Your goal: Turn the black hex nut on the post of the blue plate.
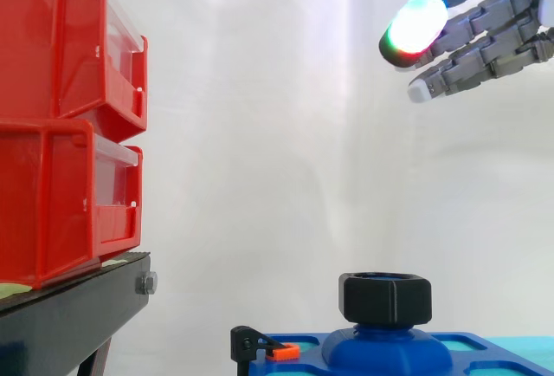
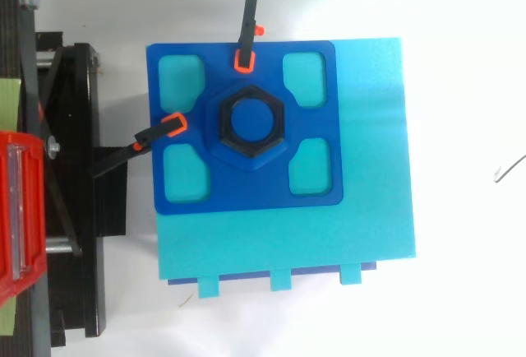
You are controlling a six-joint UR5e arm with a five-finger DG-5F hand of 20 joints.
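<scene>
My hand point(image 1: 489, 29) hangs high at the right edge, fingers point(image 1: 417, 22) straight and spread, holding nothing. The black hex nut point(image 2: 250, 124) sits on the post point(image 2: 249, 118) mid blue plate point(image 2: 246, 197), well below me, with open air above it. A clamp point(image 2: 246, 24) bites one plate edge, a second clamp point(image 2: 152, 135) the adjoining one. The red bins point(image 1: 61, 125) stand well left.

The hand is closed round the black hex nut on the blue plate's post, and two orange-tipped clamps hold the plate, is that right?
No. In the side view the hand hangs open high above the black hex nut, not touching it. The nut does sit on the post of the blue plate, and two orange-tipped clamps hold it.
</scene>
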